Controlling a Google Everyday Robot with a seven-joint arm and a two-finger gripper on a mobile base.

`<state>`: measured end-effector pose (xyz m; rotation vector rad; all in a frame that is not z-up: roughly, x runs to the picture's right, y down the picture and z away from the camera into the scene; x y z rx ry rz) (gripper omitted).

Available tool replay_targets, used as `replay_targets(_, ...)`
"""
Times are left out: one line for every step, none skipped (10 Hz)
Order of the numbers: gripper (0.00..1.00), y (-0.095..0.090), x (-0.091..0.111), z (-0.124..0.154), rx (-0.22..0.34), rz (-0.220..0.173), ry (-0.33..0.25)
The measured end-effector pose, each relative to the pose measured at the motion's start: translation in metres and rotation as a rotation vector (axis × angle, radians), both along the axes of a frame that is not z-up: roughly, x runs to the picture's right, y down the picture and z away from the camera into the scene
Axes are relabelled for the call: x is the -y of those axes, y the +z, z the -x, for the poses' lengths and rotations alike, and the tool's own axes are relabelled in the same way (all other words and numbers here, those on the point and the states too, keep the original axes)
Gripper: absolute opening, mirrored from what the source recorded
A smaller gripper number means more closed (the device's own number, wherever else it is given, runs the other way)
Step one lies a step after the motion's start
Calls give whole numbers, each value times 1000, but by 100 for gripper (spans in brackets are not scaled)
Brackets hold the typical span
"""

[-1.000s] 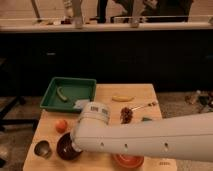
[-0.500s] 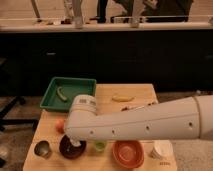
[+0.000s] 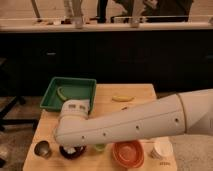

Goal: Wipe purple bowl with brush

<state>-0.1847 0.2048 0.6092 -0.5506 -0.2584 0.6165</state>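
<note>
The purple bowl (image 3: 73, 152) sits near the table's front left edge, and only its front rim shows below my arm. My gripper (image 3: 71, 147) points down into the bowl, almost wholly hidden behind the white wrist (image 3: 75, 120). The brush is hidden from view. The white forearm (image 3: 150, 122) crosses the table from the right.
A small metal cup (image 3: 42, 148) stands left of the purple bowl. An orange bowl (image 3: 127, 152) and a white cup (image 3: 162, 149) are at the front right. A green tray (image 3: 80, 90) holding a yellow-green item (image 3: 61, 93) is at the back left. A banana (image 3: 121, 98) lies behind the arm.
My wrist has shifted a little to the left over the purple bowl. The forearm has risen in view, uncovering the orange bowl and white cup and hiding the items at mid-table.
</note>
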Motion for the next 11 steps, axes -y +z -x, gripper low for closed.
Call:
replay_targets(0, -6, -4, -4, 1, 2, 7)
replay_targets(0, -12, -6, -11, -2, 0, 16)
replay_targets(0, -16, -4, -21, -9, -11, 29)
replay_targets(0, -18, -3, -25, -13, -17, 38)
replay_targets(0, -18, 0, -31, -19, -24, 48)
replay_targets(0, -15, 5, -34, -23, -33, 56)
replay_targets(0, -9, 13, -36, -26, -41, 65)
replay_targets(0, -4, 19, -37, -25, -53, 74)
replay_targets(0, -1, 24, -36, -19, -67, 85)
replay_targets(0, 1, 27, -34, -11, -77, 93)
replay_targets(0, 2, 29, -30, -3, -84, 96)
